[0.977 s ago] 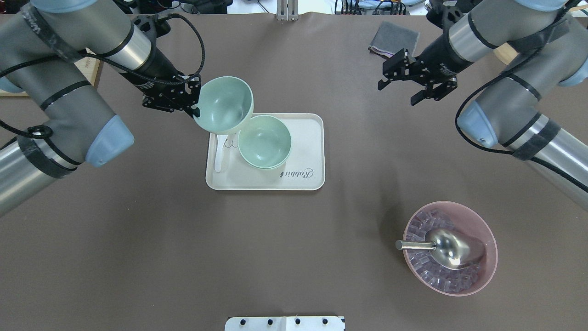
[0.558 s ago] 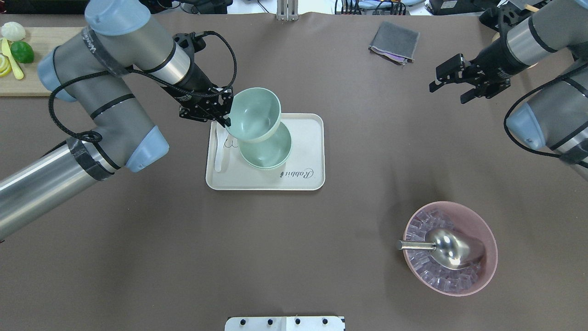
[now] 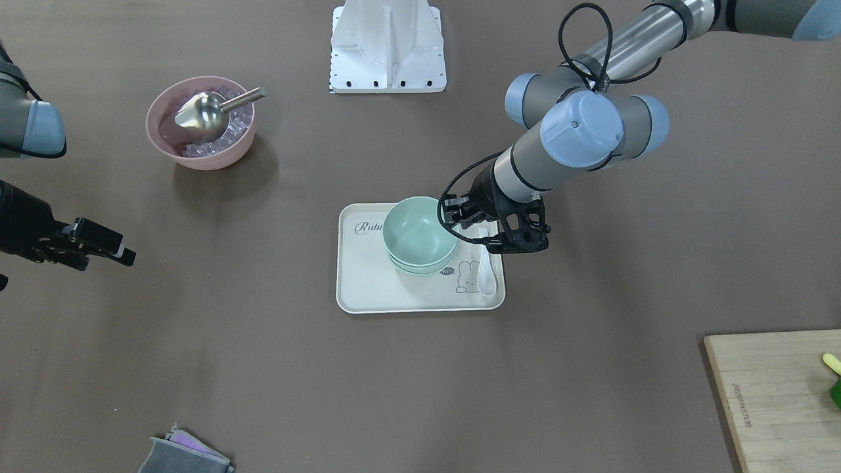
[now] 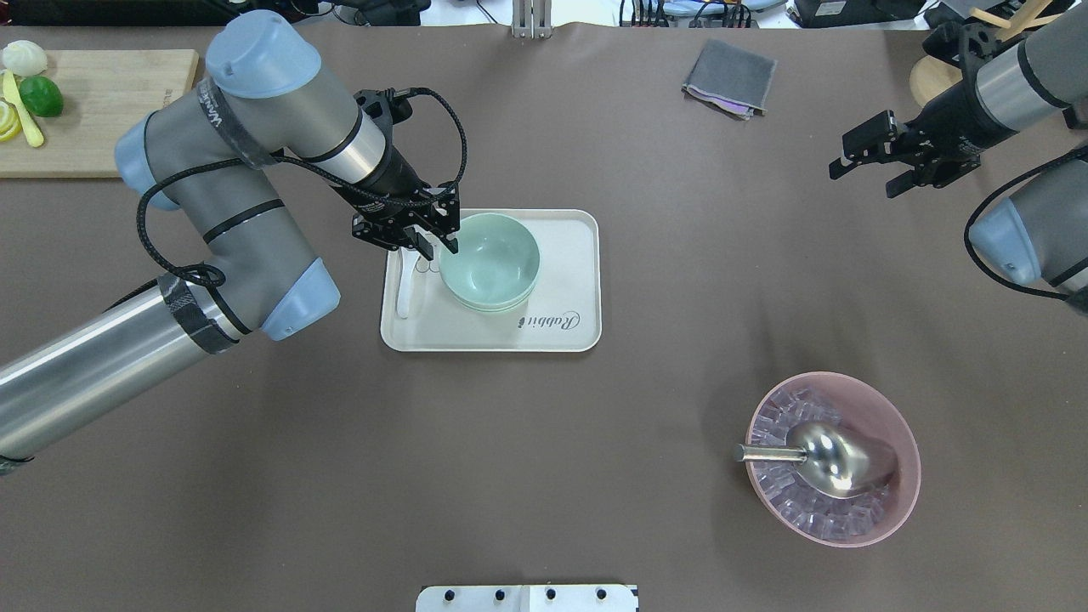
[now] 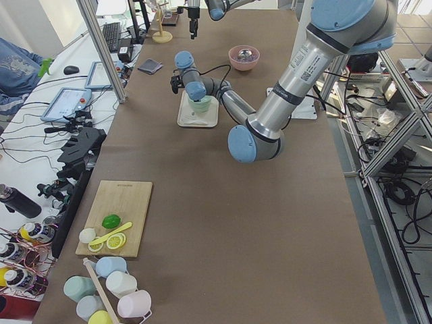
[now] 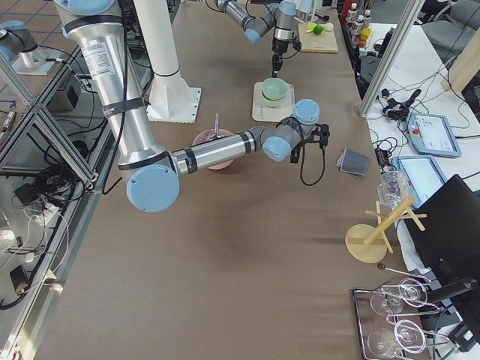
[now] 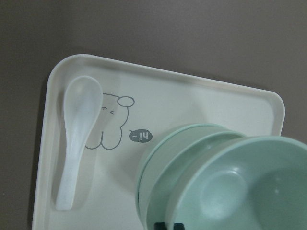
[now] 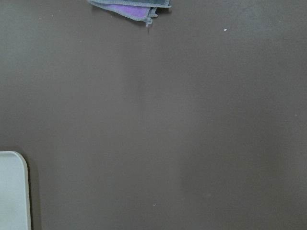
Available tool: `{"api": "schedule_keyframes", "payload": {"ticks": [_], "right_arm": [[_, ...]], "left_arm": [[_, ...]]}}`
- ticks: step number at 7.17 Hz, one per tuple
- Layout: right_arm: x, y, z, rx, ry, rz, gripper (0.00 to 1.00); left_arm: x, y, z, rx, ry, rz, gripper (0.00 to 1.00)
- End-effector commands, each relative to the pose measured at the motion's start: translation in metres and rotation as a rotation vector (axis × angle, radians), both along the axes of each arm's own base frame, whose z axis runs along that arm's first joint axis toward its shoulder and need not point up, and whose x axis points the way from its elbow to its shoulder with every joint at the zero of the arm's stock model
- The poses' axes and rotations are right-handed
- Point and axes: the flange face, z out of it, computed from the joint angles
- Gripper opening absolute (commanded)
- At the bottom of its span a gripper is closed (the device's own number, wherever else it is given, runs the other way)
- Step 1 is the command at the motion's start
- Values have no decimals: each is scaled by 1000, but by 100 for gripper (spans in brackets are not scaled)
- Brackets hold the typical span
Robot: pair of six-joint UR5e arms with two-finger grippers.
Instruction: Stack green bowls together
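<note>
Left gripper (image 4: 438,244): it is opening to let go of the rim of the top bowl (image 4: 493,251), on the side next to the left arm. One finger looks to be inside the bowl and one outside.
Right gripper (image 4: 867,174): its fingers are spread and hold nothing. It hangs well away from the tray.
Where the bowls are: the top bowl sits inside the lower bowl (image 7: 151,191), on the tray (image 4: 569,280). The pictures do not show for sure if a third bowl is under them.
How the top bowl sits: in the left wrist view it leans a little and is not fully flat in the one below.
Which way: the bowls lie just past the left gripper's tips, toward the middle of the tray. A white spoon (image 4: 406,289) lies on the tray right under the gripper.
Nearer arm: the left one, by far.
Next move, a guess: finish letting go of the rim, then lift straight up so the fingers do not drag the bowl or bump the spoon.
</note>
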Motion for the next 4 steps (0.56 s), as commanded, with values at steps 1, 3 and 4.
{"api": "schedule_keyframes", "payload": {"ticks": [1,3,4], "right_arm": [[0,0,3,2,9,6,100],[32,-5,26,43,38,17,100],[56,-11,49,99,113,1,100]], "left_arm": [[-19,-15,-10,7,5,-37,99],[-104,-38,20,-10,4,-114,99],[-151,-39,59,110,-23,-99,99]]}}
